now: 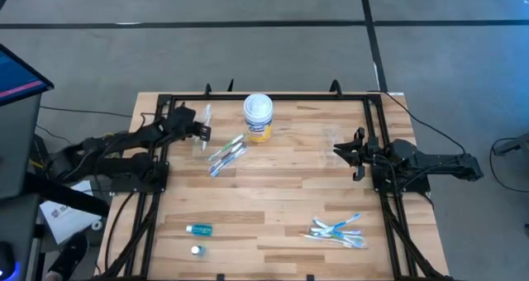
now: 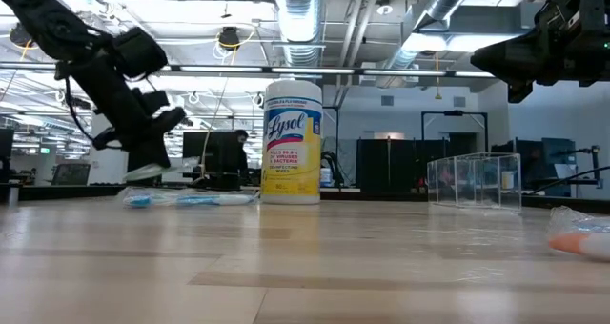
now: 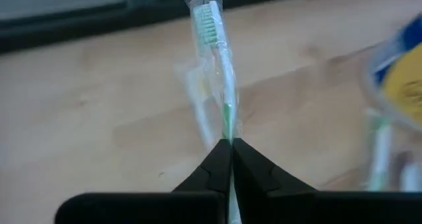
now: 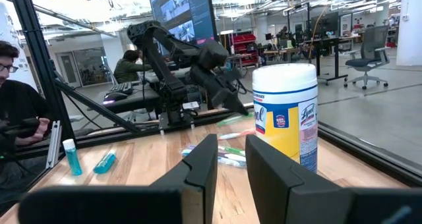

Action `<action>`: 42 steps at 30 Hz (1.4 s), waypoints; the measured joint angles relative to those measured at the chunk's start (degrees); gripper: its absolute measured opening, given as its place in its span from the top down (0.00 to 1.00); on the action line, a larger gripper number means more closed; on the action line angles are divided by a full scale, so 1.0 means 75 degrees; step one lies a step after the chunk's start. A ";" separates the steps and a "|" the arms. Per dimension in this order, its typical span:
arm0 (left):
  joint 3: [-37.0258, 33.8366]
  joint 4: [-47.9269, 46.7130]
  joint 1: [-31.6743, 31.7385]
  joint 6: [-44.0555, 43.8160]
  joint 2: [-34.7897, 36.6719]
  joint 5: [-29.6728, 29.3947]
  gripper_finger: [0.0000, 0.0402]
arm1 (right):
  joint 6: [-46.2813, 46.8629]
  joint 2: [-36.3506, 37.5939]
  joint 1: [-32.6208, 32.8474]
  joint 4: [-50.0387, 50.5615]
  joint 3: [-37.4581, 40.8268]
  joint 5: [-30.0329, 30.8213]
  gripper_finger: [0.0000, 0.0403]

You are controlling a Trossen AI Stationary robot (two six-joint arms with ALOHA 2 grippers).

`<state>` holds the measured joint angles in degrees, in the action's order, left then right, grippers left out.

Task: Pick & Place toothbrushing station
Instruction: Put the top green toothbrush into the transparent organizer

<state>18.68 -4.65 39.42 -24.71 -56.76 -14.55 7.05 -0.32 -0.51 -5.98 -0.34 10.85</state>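
Observation:
My left gripper (image 1: 202, 133) is shut on a green-and-white toothbrush (image 3: 221, 72) in a clear wrapper, at the table's far left beside the white-lidded canister (image 1: 258, 117). Several more toothbrushes (image 1: 225, 155) lie flat on the table just right of it. Another heap of wrapped toothbrushes (image 1: 337, 230) lies at the near right. A blue tube (image 1: 199, 229) lies at the near left. Clear plastic cups (image 2: 474, 181) stand at the far right. My right gripper (image 1: 340, 153) is open and empty, held above the table close to the cups. My left gripper pinches the toothbrush's handle (image 3: 227, 133) between its two fingertips, wrapper and all. The fingers lie along the brush. The bristle head (image 3: 208, 23) sticks out beyond the fingertips toward the table's far edge. The brush looks lifted clear of another toothbrush on the wood.
The canister (image 2: 291, 143) stands upright between the two arms. A second blue tube with a white cap (image 1: 196, 250) stands upright near the blue tube. A black frame runs along the table's left, far and right edges. A person (image 4: 20, 118) sits beyond the table's left side.

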 joint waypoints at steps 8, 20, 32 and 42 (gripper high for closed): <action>0.0006 0.0158 -0.0793 0.0000 0.1099 0.0004 1.00 | 0.0000 0.0000 0.0000 0.0002 -0.0002 0.0000 0.82; 0.0009 0.1323 -0.2142 0.0052 0.1720 0.0006 0.99 | 0.0000 0.0000 0.0003 0.0000 -0.0002 0.0000 0.82; 0.0012 0.3068 -0.3584 0.0440 0.1720 0.0006 0.99 | 0.0001 0.0000 0.0000 -0.0003 0.0000 0.0000 0.82; 0.0017 0.5033 -0.4657 0.0911 0.1136 0.0009 0.99 | 0.0000 0.0003 0.0000 -0.0042 0.0000 0.0000 0.82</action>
<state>18.80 33.10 4.50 -17.88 -48.23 -14.48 7.05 -0.30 -0.51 -6.29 -0.34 10.85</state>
